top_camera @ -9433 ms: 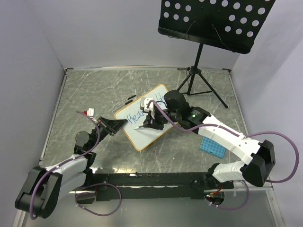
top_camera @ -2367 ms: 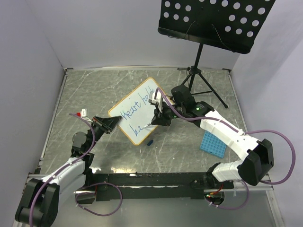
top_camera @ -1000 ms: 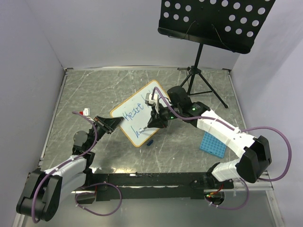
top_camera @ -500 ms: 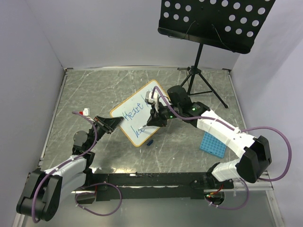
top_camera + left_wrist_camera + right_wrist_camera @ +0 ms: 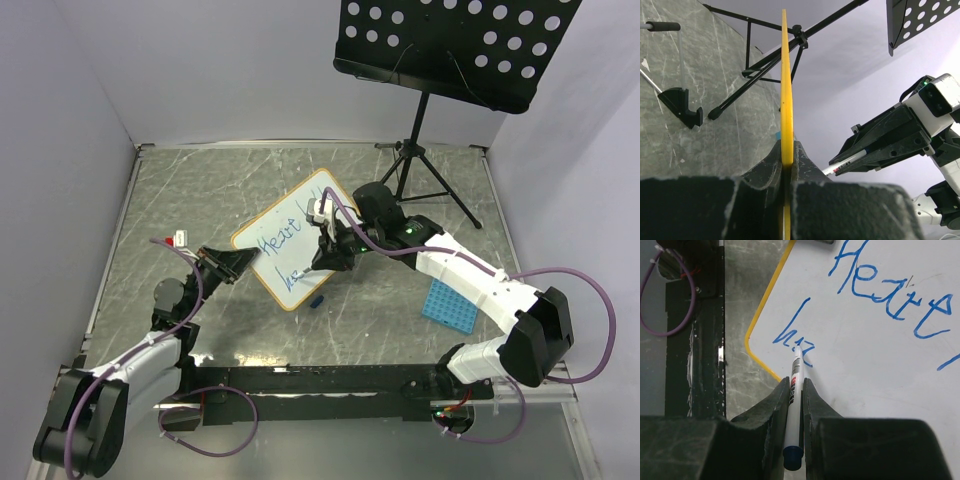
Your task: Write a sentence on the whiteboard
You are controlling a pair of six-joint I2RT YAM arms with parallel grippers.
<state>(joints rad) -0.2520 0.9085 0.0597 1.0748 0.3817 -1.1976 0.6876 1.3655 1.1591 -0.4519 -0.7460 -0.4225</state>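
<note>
The whiteboard point(image 5: 285, 235), white with a tan-orange frame, stands tilted in the middle of the table. My left gripper point(image 5: 230, 264) is shut on its left edge; in the left wrist view the frame point(image 5: 785, 90) runs edge-on between the jaws of the left gripper point(image 5: 786, 152). My right gripper point(image 5: 796, 382) is shut on a white marker point(image 5: 795, 385), whose tip touches the whiteboard point(image 5: 880, 355). The sentence point(image 5: 890, 295) is in blue: "Heart" above, part of a further word to its right, and a short word starting with "h" point(image 5: 790, 335) at the marker tip.
A black perforated music stand point(image 5: 450, 45) on a tripod point(image 5: 415, 165) stands at the back right. A blue grid tray point(image 5: 447, 303) lies inside the bend of the right arm. A small blue cap point(image 5: 316, 300) lies just right of the board's lower corner.
The marker tip has crept along the lower line, adding strokes after the "h". The board and my left gripper have barely moved.
</note>
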